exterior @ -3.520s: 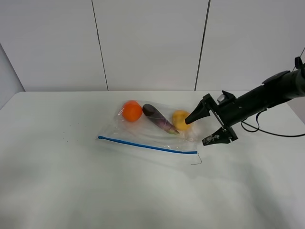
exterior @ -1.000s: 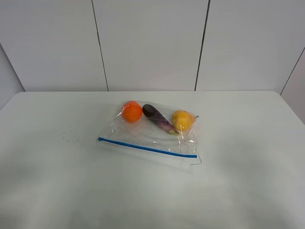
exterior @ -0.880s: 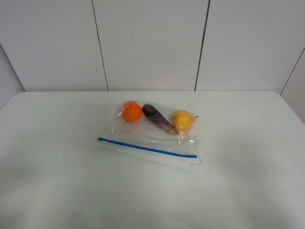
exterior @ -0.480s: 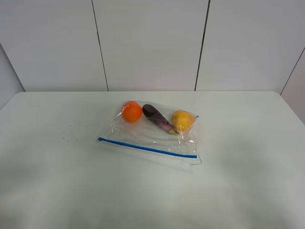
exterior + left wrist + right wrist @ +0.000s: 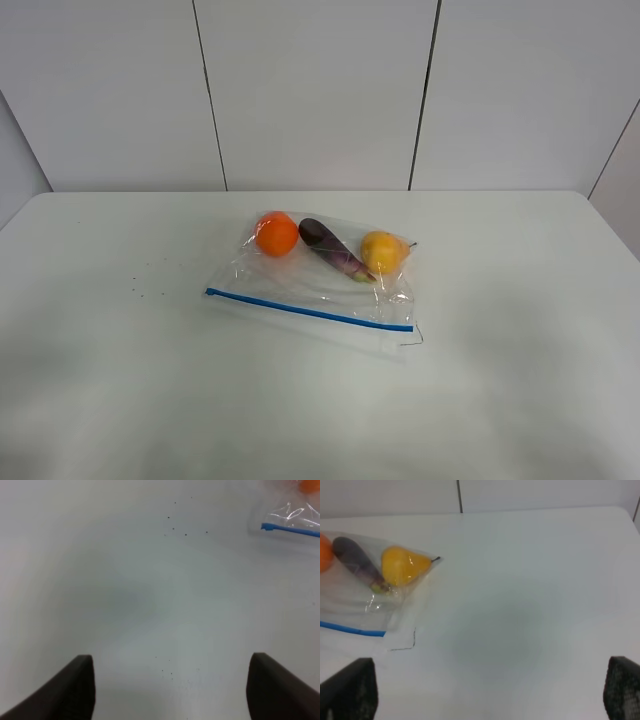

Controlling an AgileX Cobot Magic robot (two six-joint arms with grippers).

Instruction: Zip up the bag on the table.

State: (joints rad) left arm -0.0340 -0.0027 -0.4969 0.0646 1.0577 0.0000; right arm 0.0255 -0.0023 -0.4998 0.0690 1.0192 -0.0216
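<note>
The clear bag point(image 5: 320, 285) lies flat on the white table point(image 5: 500, 380), its blue zipper strip point(image 5: 310, 309) along the near edge. An orange fruit point(image 5: 277, 233), a purple eggplant point(image 5: 333, 250) and a yellow pear point(image 5: 382, 251) sit inside it. Neither arm shows in the exterior high view. My left gripper point(image 5: 170, 690) is open and empty over bare table, well away from the bag's corner point(image 5: 292, 517). My right gripper point(image 5: 485, 690) is open and empty, off to the side of the bag point(image 5: 355, 600) near the pear point(image 5: 402, 565).
A thin dark thread point(image 5: 412, 340) lies by the bag's right end of the zipper strip; it also shows in the right wrist view point(image 5: 407, 642). Tiny dark specks point(image 5: 145, 285) dot the table left of the bag. A white panelled wall point(image 5: 320, 90) stands behind.
The right arm, open beside the yellow pear 3.5 s ago, has pulled back out of the exterior view. Nothing has moved over the last second.
</note>
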